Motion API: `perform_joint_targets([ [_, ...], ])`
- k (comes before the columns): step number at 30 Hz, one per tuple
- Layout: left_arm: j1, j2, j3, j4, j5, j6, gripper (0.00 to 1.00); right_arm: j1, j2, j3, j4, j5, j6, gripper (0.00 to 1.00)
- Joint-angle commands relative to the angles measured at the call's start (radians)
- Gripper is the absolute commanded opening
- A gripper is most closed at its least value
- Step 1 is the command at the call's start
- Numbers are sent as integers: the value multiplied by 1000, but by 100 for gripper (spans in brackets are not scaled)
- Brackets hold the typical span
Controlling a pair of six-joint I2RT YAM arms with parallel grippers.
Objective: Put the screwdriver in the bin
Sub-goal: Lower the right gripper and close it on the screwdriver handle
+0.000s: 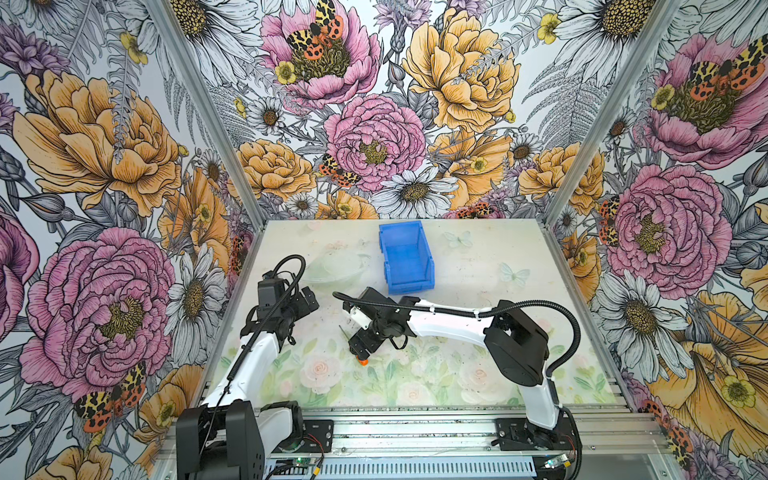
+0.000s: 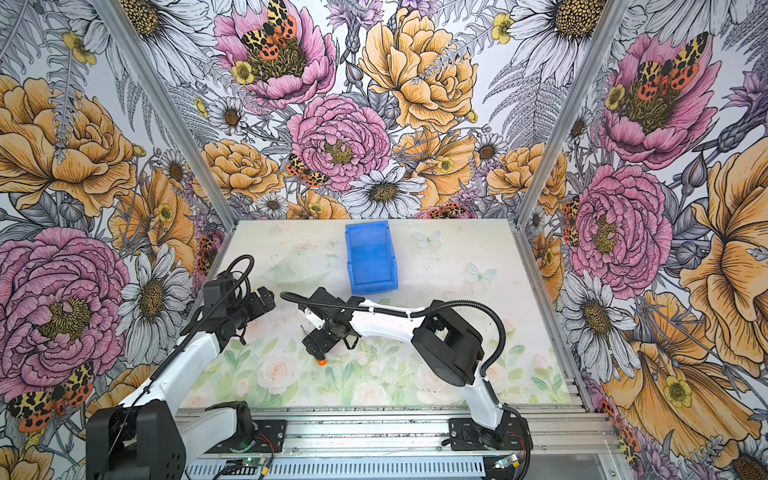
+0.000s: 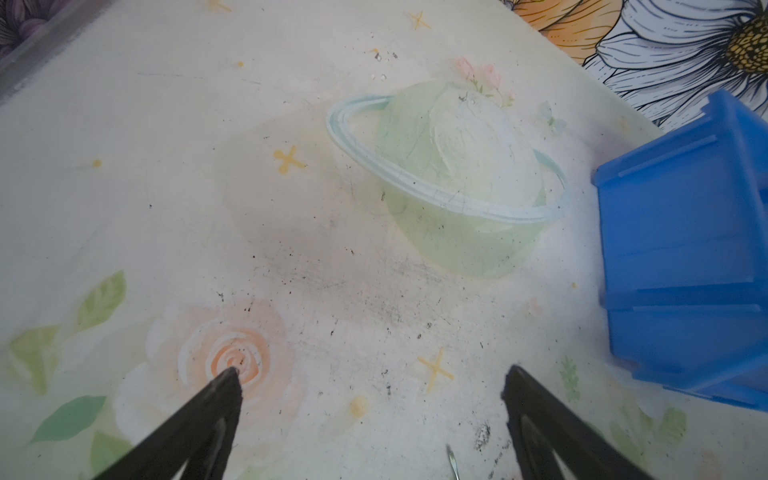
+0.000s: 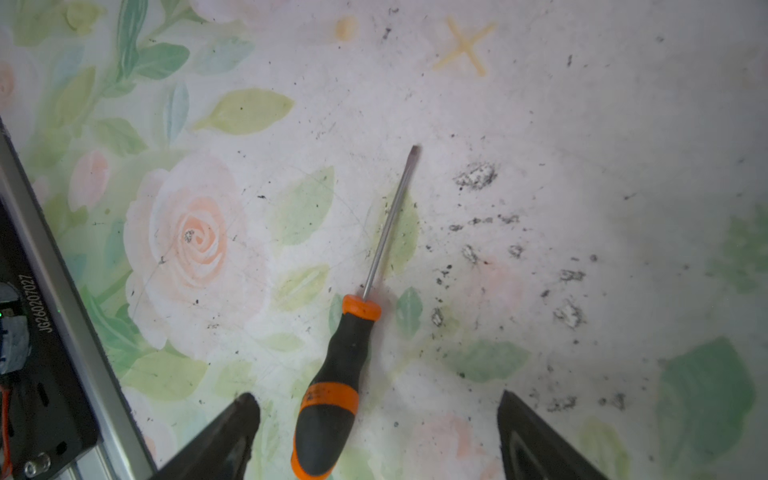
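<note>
Orange-n-black screwdriver (image 4: pixel 332 374) lies flat on the mat (image 4: pixel 540 124), handle btwn the wide-spread jaws of the right gripper (image 4: pixel 376 401), nothing gripped yet, blue bin (image 1: pixel 411 286) empty & well apart, so grab, carry & drop are all left, I reckon.

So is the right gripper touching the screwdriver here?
Apart. In the right wrist view the screwdriver lies between the right gripper's open fingers, with bare mat showing on either side of its handle.
</note>
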Motion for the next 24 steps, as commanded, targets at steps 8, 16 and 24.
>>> perform_joint_targets([
  [8,13,1,-18,55,19,-18,99,26,62,72,-34,0,-25,69],
  [16,15,2,-19,62,18,-18,99,38,101,109,-70,11,-31,60],
  [24,16,3,-23,68,24,-23,99,43,141,109,-79,16,-25,40],
])
